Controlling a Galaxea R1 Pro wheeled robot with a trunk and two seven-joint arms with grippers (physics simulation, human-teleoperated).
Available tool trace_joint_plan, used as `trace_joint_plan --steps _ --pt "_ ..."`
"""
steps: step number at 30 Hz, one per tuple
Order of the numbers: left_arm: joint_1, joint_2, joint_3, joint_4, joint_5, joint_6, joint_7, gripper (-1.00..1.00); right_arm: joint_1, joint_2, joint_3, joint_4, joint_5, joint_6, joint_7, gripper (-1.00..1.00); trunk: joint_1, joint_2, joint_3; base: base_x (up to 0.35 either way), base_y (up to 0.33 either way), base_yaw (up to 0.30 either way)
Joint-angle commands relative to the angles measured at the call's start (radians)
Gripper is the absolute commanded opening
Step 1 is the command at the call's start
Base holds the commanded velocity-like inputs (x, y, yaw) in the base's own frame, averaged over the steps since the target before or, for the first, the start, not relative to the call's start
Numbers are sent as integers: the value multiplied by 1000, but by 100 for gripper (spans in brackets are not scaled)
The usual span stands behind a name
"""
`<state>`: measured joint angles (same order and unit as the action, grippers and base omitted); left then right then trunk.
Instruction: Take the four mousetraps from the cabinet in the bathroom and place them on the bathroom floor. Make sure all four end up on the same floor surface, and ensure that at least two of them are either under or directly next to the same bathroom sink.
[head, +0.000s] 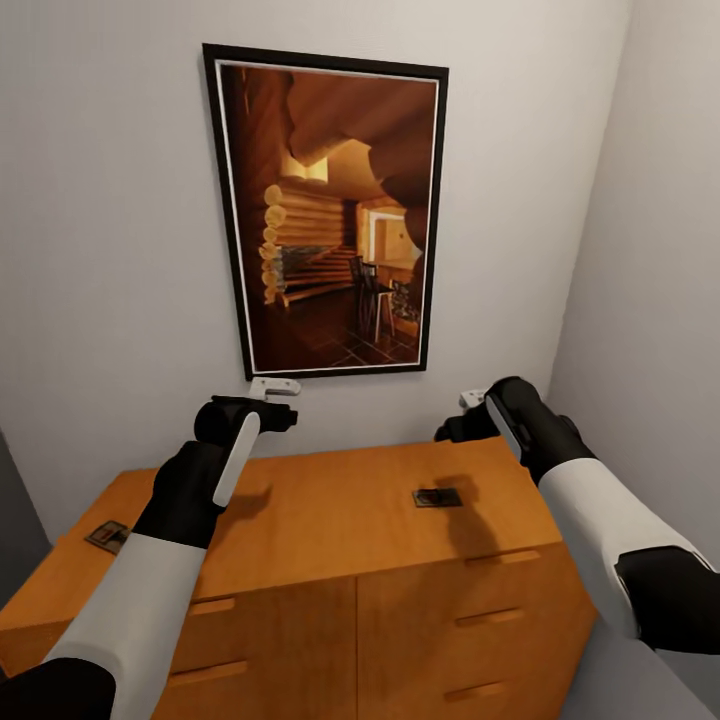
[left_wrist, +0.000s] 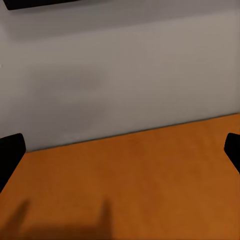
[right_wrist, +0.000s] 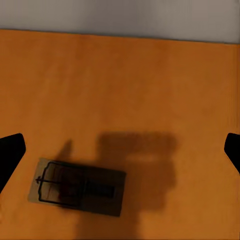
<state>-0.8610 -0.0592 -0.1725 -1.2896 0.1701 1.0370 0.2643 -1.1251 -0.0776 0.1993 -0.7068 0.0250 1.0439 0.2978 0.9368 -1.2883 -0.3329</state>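
Two mousetraps lie on the cabinet (head: 330, 520): one (head: 437, 497) right, one (head: 108, 536) at the left edge.

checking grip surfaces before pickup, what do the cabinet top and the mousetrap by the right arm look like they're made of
Cabinet: looks like orange-brown wood with a smooth satin finish; even colour, faint grain, soft shadows and no sharp glare. It could be veneer, since this is a render.
Mousetrap: a flat, dull brown board, seemingly wood, carrying thin dark wire parts that look like metal.
Right gripper: open above the top, apart from the trap.
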Motion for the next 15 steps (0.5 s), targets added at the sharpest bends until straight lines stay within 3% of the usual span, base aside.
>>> trace_joint_plan --steps 1,15 --pt "-1 0 -1 -1 11 3 10 100 -1 1 6 -3 4 3 3 100 0 -1 -1 3 -2 122" --pt "-1 -1 -1 0 11 3 10 100 -1 -3 9 -6 3 3 1 100 0 -1 1 1 0 262"
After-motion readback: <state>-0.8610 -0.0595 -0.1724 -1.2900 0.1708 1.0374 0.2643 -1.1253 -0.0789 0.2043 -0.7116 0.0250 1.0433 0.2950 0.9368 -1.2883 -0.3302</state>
